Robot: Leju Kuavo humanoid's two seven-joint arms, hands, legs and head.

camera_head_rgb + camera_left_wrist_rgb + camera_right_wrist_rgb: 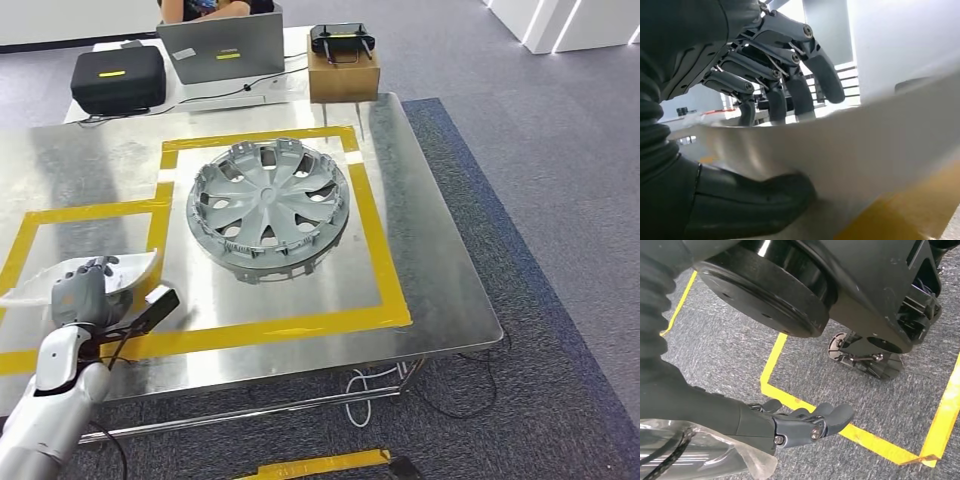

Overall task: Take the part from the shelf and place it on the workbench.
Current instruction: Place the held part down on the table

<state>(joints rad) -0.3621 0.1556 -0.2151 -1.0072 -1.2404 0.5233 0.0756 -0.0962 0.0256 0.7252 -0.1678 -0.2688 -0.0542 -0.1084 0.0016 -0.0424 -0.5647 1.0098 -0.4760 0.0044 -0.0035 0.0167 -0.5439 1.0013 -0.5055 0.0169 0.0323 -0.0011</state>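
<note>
**Silver arm, grey ribbed wrists, dark screw-jointed fingers**

At the lower left of the head view, the left arm [45, 405] is smooth silver with a white, rounded forearm shell. The left hand [81, 292] above it is matte grey, and a thin black cable loops beside the wrist. In the left wrist view, a dark grey ribbed cover [651, 125] fills the left edge; the fingers [800, 92] are slim metal-grey links with round silver screws and darker rubbery tips, and the thumb [753, 200] is thick and dark grey. In the right wrist view, the right hand [806, 422] is dark grey with small silver screws.
</note>
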